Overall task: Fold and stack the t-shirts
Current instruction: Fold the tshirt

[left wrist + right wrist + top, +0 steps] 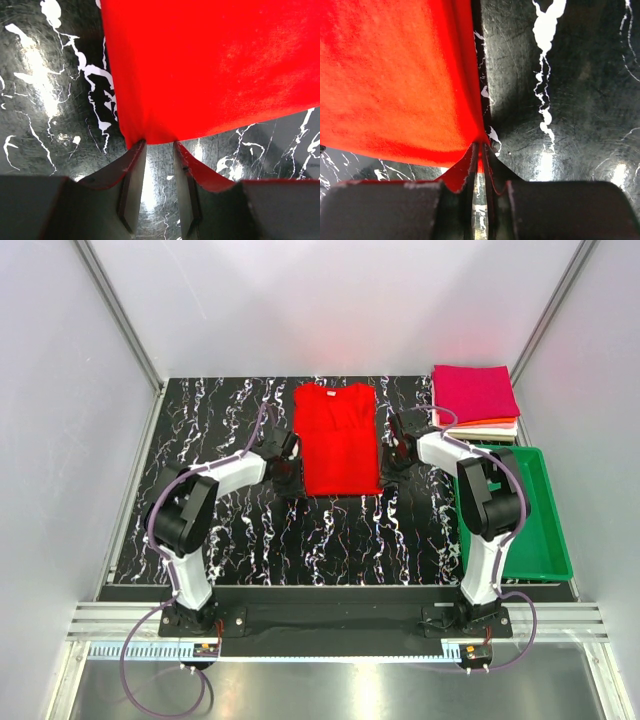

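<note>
Closest to me is the metal rail (330, 625) with both arm bases bolted on it and purple cables (150, 680) looping below. Beyond it lies the tabletop (250, 535), black with white marbling, glossy enough to throw back the lamps in both wrist views.

On the right, the green tray (540, 530) sits along the tabletop's edge. The right arm (485, 500) stands over its left side, and what I can see of its floor is plain green.

Further in, both arms reach to the near corners of the red shirt (338, 440), which lies flat in the middle of the tabletop, collar away from me. In my right wrist view the right jaws are clenched on the shirt's corner (395, 75), with the cloth's creases running down to the tips. In the left wrist view the left jaws stand partly apart with the other corner (210, 65) right at their tips. I cannot tell whether they grip it.

At the far right corner, just past the tray, is the stack of folded shirts (476, 400): magenta on top, orange and white edges showing beneath.

Pale grey walls (330, 300) with metal posts close in the space.
</note>
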Controlling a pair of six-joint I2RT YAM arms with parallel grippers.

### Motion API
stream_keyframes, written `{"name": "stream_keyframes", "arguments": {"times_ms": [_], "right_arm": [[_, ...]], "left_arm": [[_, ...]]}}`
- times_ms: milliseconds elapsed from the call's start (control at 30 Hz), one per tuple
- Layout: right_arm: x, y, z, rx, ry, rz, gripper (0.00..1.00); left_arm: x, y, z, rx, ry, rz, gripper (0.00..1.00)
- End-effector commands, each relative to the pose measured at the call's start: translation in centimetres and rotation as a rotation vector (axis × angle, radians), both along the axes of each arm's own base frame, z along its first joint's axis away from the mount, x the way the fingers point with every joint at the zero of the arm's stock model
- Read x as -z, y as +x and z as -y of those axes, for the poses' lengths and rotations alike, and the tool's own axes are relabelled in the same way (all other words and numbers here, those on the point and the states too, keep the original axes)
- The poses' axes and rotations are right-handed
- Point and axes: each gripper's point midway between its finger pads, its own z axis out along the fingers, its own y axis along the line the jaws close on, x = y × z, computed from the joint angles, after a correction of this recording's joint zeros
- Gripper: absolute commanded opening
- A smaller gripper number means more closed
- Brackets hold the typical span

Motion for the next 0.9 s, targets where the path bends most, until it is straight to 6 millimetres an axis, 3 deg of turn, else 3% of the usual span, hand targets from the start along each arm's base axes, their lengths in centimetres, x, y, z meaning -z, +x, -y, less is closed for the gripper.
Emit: {"name": "stream_keyframes", "arguments": {"times_ms": [0,267,333,433,500,667,867], "right_arm": [[-1.2,0.0,1.0,0.008,-0.044,0.064,0.14],[-6.1,-0.3,-1.0,-0.005,0.090,0.131,0.17],[-7.1,0.0,-2.2,-0.031,0.136,0.138,0.16],[-7.3,0.2,-2.5,-0.018,0.149,0.133,0.17],[-7.2,0.2,-2.0,0.001,0.125,0.138,0.27],[-5.3,-0.3,-0.7,0.027,0.068,0.112,0.39],[-3.2,-0.6,0.0,0.019,0.041,0.075,0.43]], "left_arm": [[-1.7,0.2,-0.3,-0.025,0.011,0.055,0.36],[-8.3,1.7,1.5,0.021,-0.117,0.160,0.40],[-8.1,1.9,1.9,0.024,-0.129,0.149,0.40],[-7.1,2.1,1.5,0.003,-0.127,0.114,0.40],[-6.4,2.1,0.5,-0.026,-0.121,0.094,0.41],[-4.6,1.6,-1.7,-0.064,-0.078,0.078,0.47],[-3.0,1.1,-1.5,-0.074,-0.099,0.047,0.51]]}}
